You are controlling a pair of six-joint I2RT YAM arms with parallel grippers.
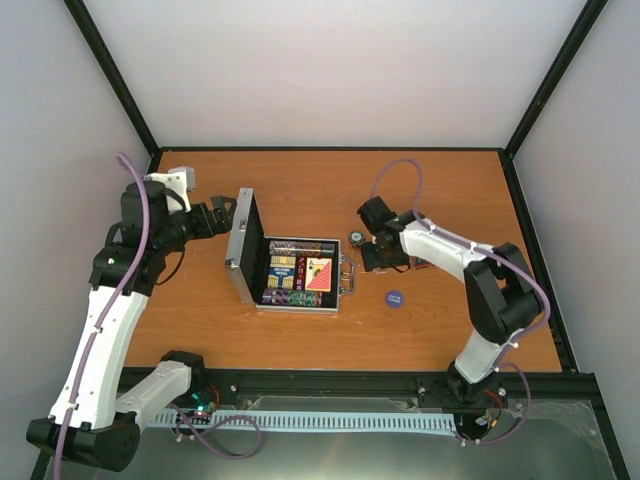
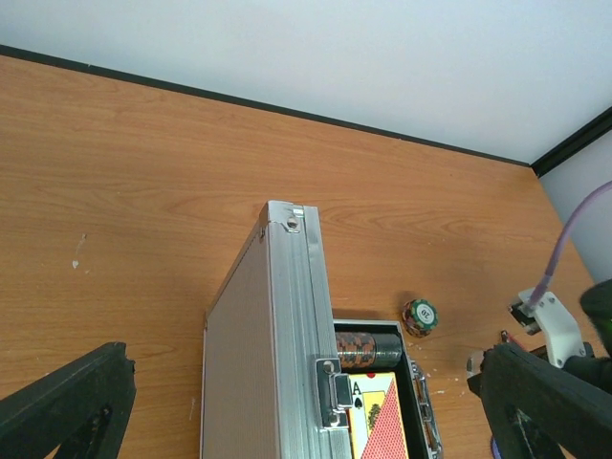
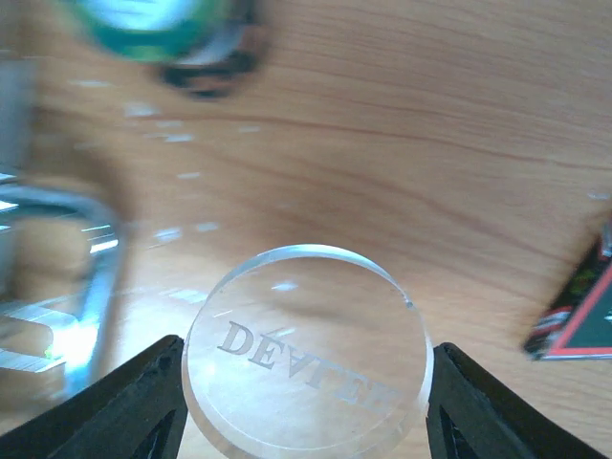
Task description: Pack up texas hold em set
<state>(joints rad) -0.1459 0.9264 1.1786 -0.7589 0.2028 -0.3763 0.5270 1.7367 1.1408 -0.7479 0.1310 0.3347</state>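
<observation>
The silver aluminium case (image 1: 300, 303) lies open at the table's centre with its lid (image 1: 244, 246) upright on the left. Chip rows and a red card deck (image 1: 320, 273) sit in its black lining. My left gripper (image 1: 224, 215) is open at the lid's far top edge; in the left wrist view the lid (image 2: 258, 354) stands between its spread fingers (image 2: 67, 402). My right gripper (image 3: 306, 382) is shut on a clear round dealer button (image 3: 306, 349), held just above the table right of the case handle (image 3: 76, 249). A small chip stack (image 1: 356, 238) stands beside it.
A blue round button (image 1: 394, 297) lies on the table right of the case. A red and black flat piece (image 3: 579, 316) lies to the right of my right gripper. The chip stack also shows in the left wrist view (image 2: 420, 316).
</observation>
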